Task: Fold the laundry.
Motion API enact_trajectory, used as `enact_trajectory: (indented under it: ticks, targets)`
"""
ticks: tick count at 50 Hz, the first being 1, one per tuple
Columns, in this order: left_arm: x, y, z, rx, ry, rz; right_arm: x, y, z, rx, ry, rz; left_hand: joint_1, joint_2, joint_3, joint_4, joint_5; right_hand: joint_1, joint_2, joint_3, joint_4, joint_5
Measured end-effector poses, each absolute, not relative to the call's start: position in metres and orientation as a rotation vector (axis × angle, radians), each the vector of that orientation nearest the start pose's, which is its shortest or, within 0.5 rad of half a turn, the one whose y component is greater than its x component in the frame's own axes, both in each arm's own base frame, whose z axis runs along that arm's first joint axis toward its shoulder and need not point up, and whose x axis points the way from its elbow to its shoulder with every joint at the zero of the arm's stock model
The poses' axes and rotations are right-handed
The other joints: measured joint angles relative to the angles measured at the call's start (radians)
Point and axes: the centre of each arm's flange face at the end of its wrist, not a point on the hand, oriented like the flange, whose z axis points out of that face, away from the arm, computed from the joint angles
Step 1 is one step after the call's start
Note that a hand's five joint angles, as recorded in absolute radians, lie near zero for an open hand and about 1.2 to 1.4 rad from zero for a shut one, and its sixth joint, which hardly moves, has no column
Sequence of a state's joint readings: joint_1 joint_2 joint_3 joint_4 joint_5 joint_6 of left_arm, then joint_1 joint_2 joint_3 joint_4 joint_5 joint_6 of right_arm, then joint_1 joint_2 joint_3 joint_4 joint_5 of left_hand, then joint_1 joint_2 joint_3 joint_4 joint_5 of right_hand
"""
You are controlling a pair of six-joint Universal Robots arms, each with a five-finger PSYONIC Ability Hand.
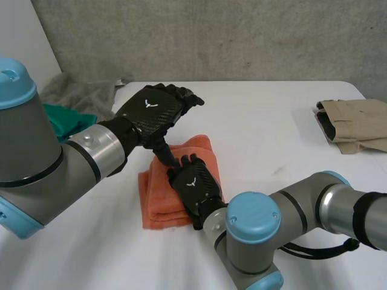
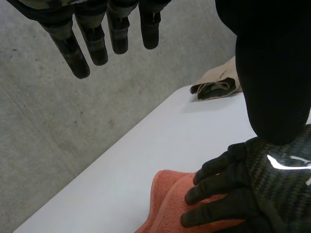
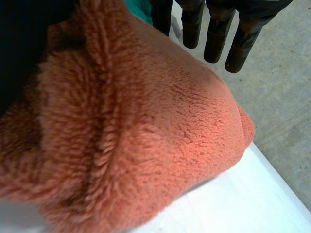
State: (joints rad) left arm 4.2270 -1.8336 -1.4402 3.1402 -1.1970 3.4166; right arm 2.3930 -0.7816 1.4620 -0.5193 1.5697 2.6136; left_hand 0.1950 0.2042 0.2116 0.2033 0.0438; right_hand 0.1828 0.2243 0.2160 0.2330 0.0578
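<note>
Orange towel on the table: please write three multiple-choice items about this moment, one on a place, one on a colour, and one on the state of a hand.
1. Where does the right hand rest?
A) on the orange towel
B) in a basket
C) on a book

2. What colour is the cloth beside the grey cloth?
A) yellow
B) green
C) purple

3. How is the left hand?
A) shut on the towel
B) shut on a cup
C) open, in the air

Answers:
1 A, its fingers lie on the towel.
2 B, the green cloth lies behind the left arm.
3 C, its fingers hang straight and hold nothing.
</note>
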Motion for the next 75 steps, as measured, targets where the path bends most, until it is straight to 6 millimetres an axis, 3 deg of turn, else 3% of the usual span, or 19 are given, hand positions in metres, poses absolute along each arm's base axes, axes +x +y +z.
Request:
enact_trajectory:
  ticks: [16,20,25,28,34,45,51,55,61,62,63,64,68,69,71,73,75]
  targets:
    - [-0.308,-0.231,0.263,1.411,2.336,-2.286,0.414,-0.205,0.095,-1.378,1.713,-1.945,0.0,0.0,0.0,0.0,0.0,0.112,0.111,0.127,0.11,0.07]
    - [-0.307,-0.231,0.263,1.408,2.335,-2.288,0.417,-0.209,0.095,-1.379,1.701,-1.943,0.0,0.0,0.0,0.0,0.0,0.324,0.367,0.377,0.344,0.273]
    - [-0.307,-0.232,0.264,1.403,2.333,-2.29,0.42,-0.218,0.094,-1.399,1.686,-1.901,0.0,0.0,0.0,0.0,0.0,0.686,0.91,0.896,0.887,0.816]
    - [-0.307,-0.232,0.264,1.402,2.332,-2.291,0.42,-0.221,0.094,-1.4,1.69,-1.894,0.0,0.0,0.0,0.0,0.0,0.693,0.933,0.921,0.925,0.844]
    - [-0.306,-0.233,0.265,1.399,2.33,-2.293,0.405,-0.245,0.104,-1.375,1.747,-1.893,0.0,0.0,0.0,0.0,0.0,0.693,0.933,0.923,0.931,0.847]
    - [-0.306,-0.232,0.267,1.398,2.324,-2.299,0.317,-0.32,0.14,-1.258,1.902,-2.064,0.0,0.0,0.0,0.0,0.0,0.71,0.933,0.935,0.936,0.847]
    - [-0.306,-0.232,0.266,1.398,2.324,-2.299,0.281,-0.352,0.142,-1.293,1.825,-2.147,0.0,0.0,0.0,0.0,0.0,0.716,0.933,0.939,0.94,0.847]
    - [-0.306,-0.232,0.266,1.398,2.324,-2.298,0.268,-0.366,0.145,-1.316,1.758,-2.203,0.0,0.0,0.0,0.0,0.0,0.716,0.933,0.939,0.94,0.847]
    - [-0.306,-0.232,0.266,1.398,2.326,-2.297,0.243,-0.416,0.184,-1.268,1.522,-2.464,0.0,0.0,0.0,0.0,0.0,0.716,0.94,0.943,0.94,0.847]
    - [-0.306,-0.232,0.266,1.398,2.326,-2.296,0.235,-0.43,0.201,-1.217,1.46,-2.536,0.0,0.0,0.0,0.0,0.0,0.716,0.94,0.944,0.94,0.847]
    - [-0.306,-0.232,0.266,1.398,2.326,-2.296,0.235,-0.43,0.201,-1.217,1.46,-2.536,0.0,0.0,0.0,0.0,0.0,0.716,0.94,0.944,0.94,0.847]
    - [-0.306,-0.232,0.266,1.399,2.327,-2.296,0.222,-0.447,0.221,-1.145,1.391,-2.613,0.0,0.0,0.0,0.0,0.0,0.716,0.94,0.944,0.94,0.847]
    - [-0.306,-0.232,0.266,1.399,2.327,-2.295,0.212,-0.458,0.234,-1.095,1.342,-2.661,0.0,0.0,0.0,0.0,0.0,0.716,0.94,0.944,0.94,0.847]
    - [-0.306,-0.231,0.266,1.4,2.328,-2.295,0.191,-0.477,0.255,-1.008,1.266,-2.734,0.0,0.0,0.0,0.0,0.0,0.716,0.94,0.944,0.94,0.847]
    - [-0.307,-0.231,0.265,1.402,2.328,-2.295,0.161,-0.497,0.271,-0.931,1.19,-2.803,0.0,0.0,0.0,0.0,0.0,0.716,0.94,0.944,0.944,0.847]
    - [-0.307,-0.231,0.265,1.403,2.328,-2.295,0.153,-0.502,0.274,-0.92,1.175,-2.816,0.0,0.0,0.0,0.0,0.0,0.716,0.94,0.944,0.944,0.847]
    - [-0.307,-0.23,0.265,1.405,2.329,-2.294,0.131,-0.514,0.274,-0.904,1.148,-2.844,0.0,0.0,0.0,0.0,0.0,0.716,0.94,0.946,0.944,0.847]
